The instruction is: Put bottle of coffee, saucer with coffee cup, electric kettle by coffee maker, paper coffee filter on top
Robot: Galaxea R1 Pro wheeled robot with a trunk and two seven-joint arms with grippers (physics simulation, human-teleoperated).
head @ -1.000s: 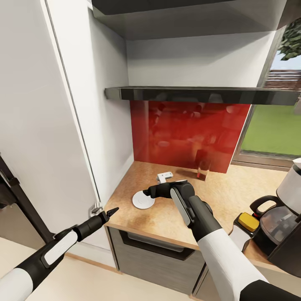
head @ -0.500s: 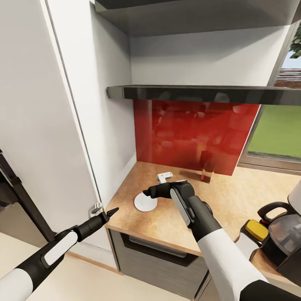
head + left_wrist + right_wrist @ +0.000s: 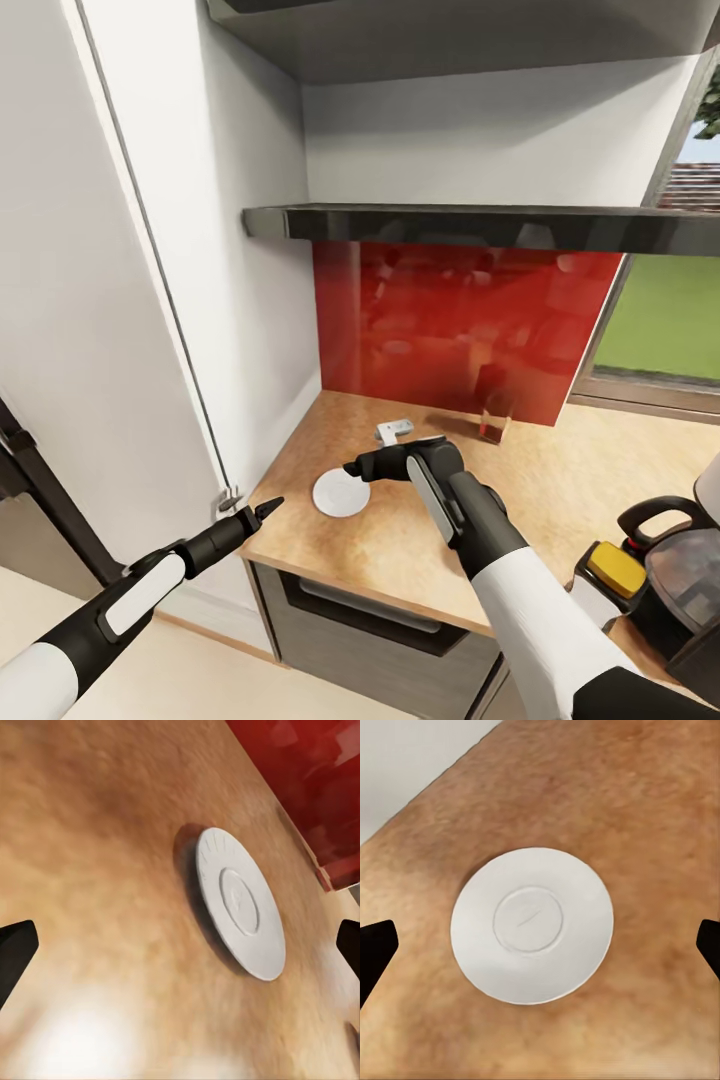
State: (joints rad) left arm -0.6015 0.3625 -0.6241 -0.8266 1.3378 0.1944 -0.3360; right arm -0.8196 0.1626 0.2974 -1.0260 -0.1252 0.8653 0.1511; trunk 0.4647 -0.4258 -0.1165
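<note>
Lying flat on the countertop (image 3: 400,540), the saucer (image 3: 340,492) sits just ahead of and below the right gripper (image 3: 352,468), near the counter's corner by the white wall. It looks thin, stiff and glazed, probably light but slick and breakable, with almost no edge proud of the surface; my call is that the rim is the only hold, one finger slipped under the lip and one on top. From the right wrist, the saucer (image 3: 532,925) is square beneath the pincer, full circle in sight, the dark tips standing wide apart to either side. From the left wrist it shows at a slant, so its shallow profile and shadowed lip are visible, and those tips are also spread. Up from the head, the left gripper (image 3: 270,507) hangs off the counter's front corner, and the coffee maker (image 3: 690,580) waits well off to the right.
</note>
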